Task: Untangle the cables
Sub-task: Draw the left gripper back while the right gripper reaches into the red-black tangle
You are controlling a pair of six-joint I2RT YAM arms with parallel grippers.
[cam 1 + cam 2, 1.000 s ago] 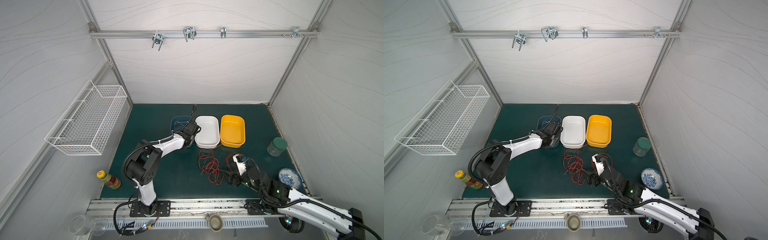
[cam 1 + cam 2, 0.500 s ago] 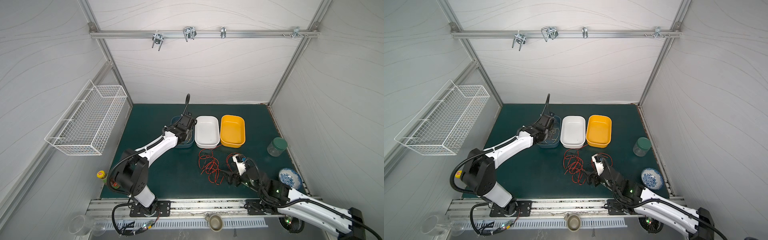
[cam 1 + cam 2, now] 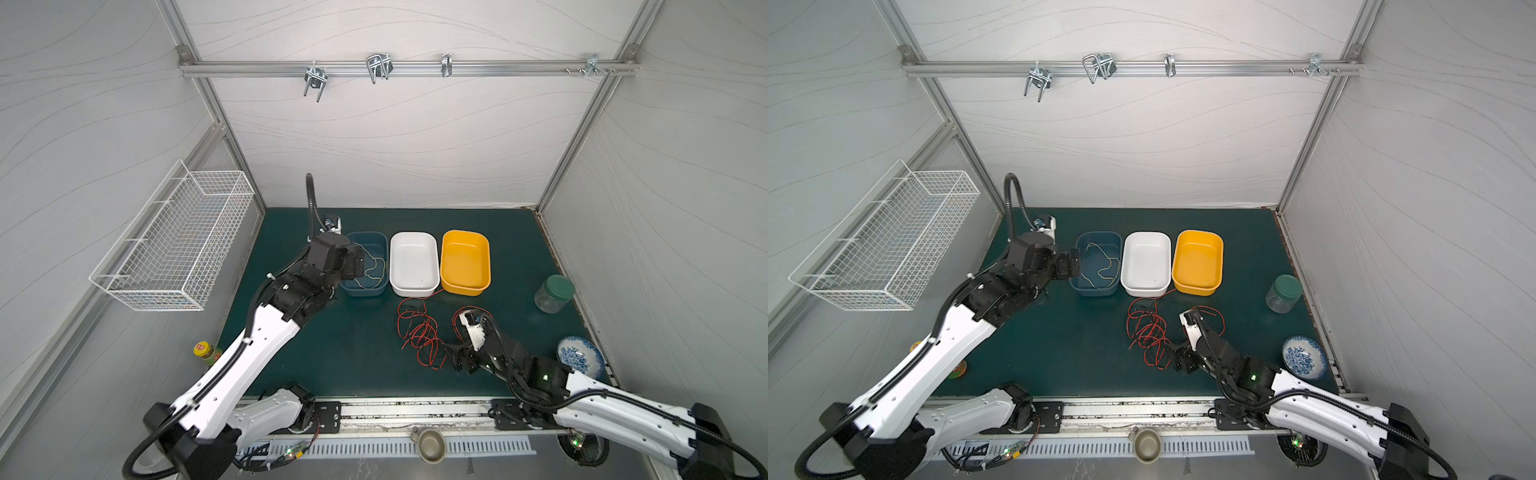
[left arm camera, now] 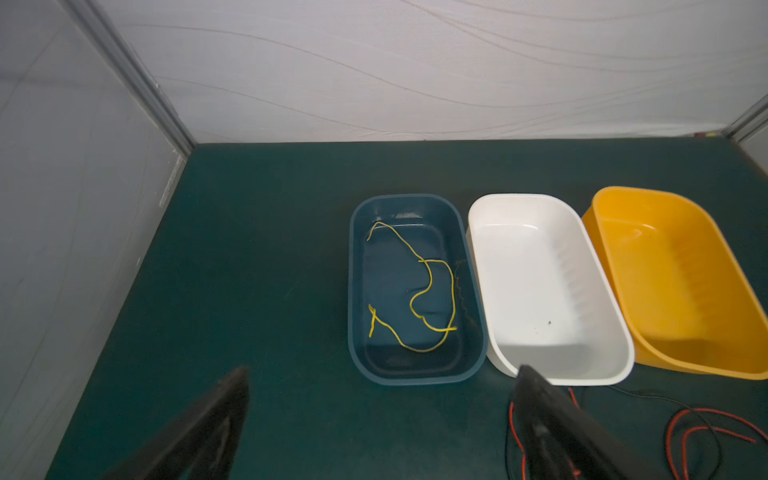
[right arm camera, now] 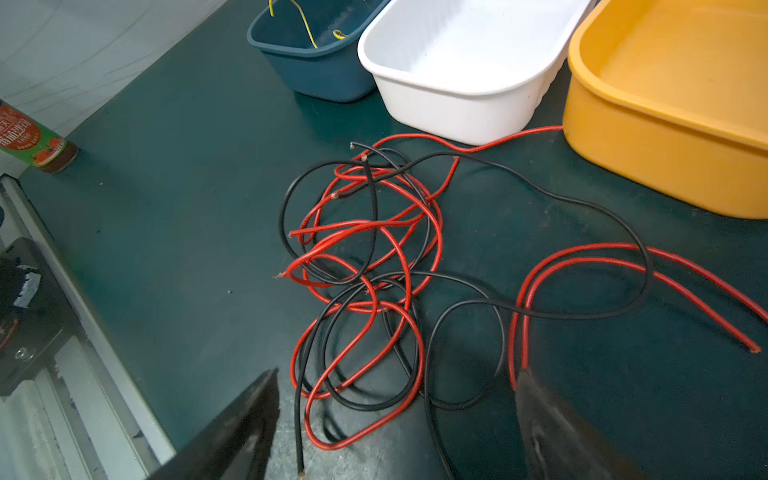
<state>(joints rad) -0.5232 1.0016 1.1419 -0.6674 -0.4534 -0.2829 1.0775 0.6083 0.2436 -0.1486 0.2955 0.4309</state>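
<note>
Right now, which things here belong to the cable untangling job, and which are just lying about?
Job: red and black cables, tangled on the mat; yellow cable, in the blue bin; white bin and orange bin, both empty, probably for sorting.
Lying about: green-lidded jar; patterned bowl; sauce bottle; wire basket.

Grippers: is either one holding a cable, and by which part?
Nothing is held. The left gripper stands open by the blue bin where the yellow cable lies; the right gripper stands open over the red and black tangle, pinching none.
</note>
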